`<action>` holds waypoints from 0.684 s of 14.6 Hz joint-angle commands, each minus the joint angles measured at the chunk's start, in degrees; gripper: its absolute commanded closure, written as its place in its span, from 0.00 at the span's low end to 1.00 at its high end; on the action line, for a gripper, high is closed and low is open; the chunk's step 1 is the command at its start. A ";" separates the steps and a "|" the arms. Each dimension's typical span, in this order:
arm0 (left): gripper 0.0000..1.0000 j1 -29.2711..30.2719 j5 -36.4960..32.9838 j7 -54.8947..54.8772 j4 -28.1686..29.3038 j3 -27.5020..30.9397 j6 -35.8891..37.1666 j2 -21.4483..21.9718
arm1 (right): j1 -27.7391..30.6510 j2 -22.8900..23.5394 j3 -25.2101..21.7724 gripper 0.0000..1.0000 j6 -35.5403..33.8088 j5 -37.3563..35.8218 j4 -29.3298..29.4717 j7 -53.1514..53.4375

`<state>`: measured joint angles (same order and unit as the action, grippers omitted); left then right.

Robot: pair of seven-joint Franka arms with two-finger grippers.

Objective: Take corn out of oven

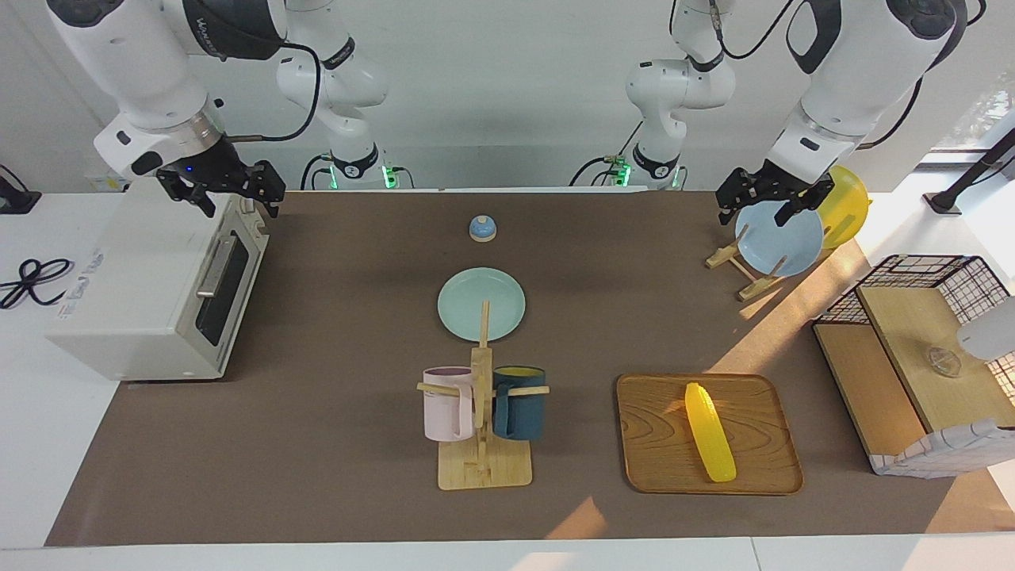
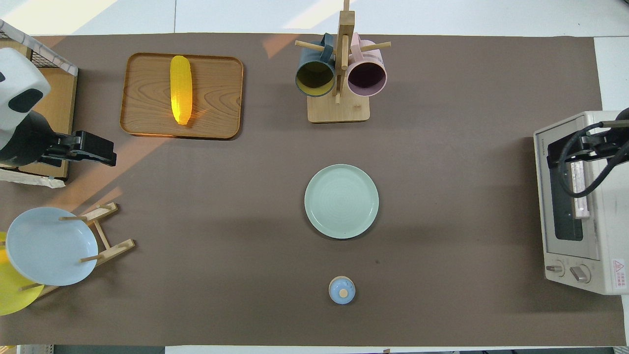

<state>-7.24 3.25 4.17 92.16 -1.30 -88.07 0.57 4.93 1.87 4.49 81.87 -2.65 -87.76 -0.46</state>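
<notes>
The corn [image 1: 710,432] is a bright yellow cob lying on a wooden tray [image 1: 658,452], farther from the robots and toward the left arm's end; it also shows in the overhead view [image 2: 181,88] on the tray [image 2: 216,98]. The white oven [image 1: 143,285] stands at the right arm's end with its dark glass door shut; it also shows in the overhead view [image 2: 607,221]. My right gripper [image 1: 238,194] is open and empty, up in the air over the oven's top front edge. My left gripper [image 1: 761,210] is open and empty over the table between the tray and the plate rack.
A pale green plate [image 1: 481,303] lies mid-table, with a small blue bell [image 1: 482,228] nearer to the robots. A wooden mug rack [image 1: 482,420] holds a pink and a dark blue mug. A plate rack [image 1: 781,238] holds blue and yellow plates. A black wire basket shelf [image 1: 920,349] stands at the left arm's end.
</notes>
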 commanded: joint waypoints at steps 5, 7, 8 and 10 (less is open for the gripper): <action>0.00 -0.40 -0.96 0.13 1.00 0.95 0.62 1.45 | 0.79 -0.64 0.25 0.00 0.84 1.59 -0.83 0.54; 0.00 -0.66 -0.96 0.66 0.91 0.86 0.18 1.36 | 0.79 -0.64 0.25 0.00 0.84 1.59 -0.83 0.54; 0.00 -0.93 -0.96 0.75 0.83 0.95 0.18 1.27 | 0.79 -0.64 0.25 0.00 0.84 1.59 -0.83 0.54; 0.00 -1.02 -0.96 0.66 0.82 0.86 0.18 1.27 | 0.79 -0.73 0.25 0.00 0.84 1.59 -0.83 0.54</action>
